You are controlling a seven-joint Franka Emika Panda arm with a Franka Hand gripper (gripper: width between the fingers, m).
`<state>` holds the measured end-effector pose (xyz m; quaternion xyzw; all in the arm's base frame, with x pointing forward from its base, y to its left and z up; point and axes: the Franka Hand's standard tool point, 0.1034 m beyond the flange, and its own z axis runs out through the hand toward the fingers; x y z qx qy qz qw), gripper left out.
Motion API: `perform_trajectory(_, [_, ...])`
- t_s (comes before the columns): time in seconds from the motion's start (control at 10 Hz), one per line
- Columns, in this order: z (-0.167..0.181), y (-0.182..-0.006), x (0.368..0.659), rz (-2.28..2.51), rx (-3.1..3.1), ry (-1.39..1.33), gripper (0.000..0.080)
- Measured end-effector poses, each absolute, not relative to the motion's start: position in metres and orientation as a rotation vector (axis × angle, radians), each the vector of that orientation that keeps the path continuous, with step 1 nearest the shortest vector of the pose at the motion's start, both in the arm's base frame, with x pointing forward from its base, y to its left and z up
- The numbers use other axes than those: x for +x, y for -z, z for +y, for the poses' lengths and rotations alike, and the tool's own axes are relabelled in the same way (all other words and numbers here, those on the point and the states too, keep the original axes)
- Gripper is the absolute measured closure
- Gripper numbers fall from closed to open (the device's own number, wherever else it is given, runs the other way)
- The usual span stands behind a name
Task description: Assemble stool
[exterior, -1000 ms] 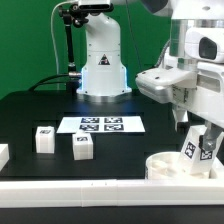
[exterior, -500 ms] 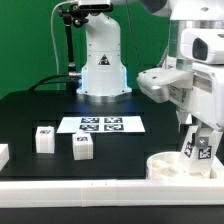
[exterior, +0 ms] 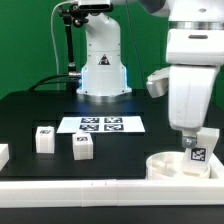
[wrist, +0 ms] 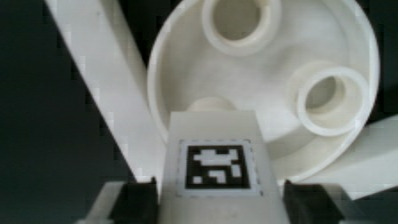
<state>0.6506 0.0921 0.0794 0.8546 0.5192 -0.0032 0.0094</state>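
The stool's round white seat (exterior: 163,166) lies at the front of the exterior view's right, against the front rail. In the wrist view the seat (wrist: 187,75) shows two round sockets. My gripper (exterior: 197,143) hangs right over it, shut on a blocky white leg (exterior: 198,152) with a black-and-white tag. That leg (wrist: 219,160) leans over the seat's near part, with a dark finger (wrist: 143,200) on either side of it, the gripper (wrist: 228,205) being shut. Two more tagged legs (exterior: 44,138) (exterior: 82,147) stand on the black table at the exterior view's left.
The marker board (exterior: 102,124) lies flat mid-table before the arm's base (exterior: 103,70). A long white rail (exterior: 90,190) runs along the front edge and shows beside the seat as a white strip (wrist: 98,90). Another white part (exterior: 3,153) sits at the far left edge.
The jaws have come together on the leg. The wrist has turned, and the leg, tilted a second ago, still leans over the seat.
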Motion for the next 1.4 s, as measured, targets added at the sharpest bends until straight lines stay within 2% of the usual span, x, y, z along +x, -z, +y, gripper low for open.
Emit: perform_trajectory(1.4, [0.0936, -0.0778, 0.65, 0.082, 3.198, -0.038, 0.0461])
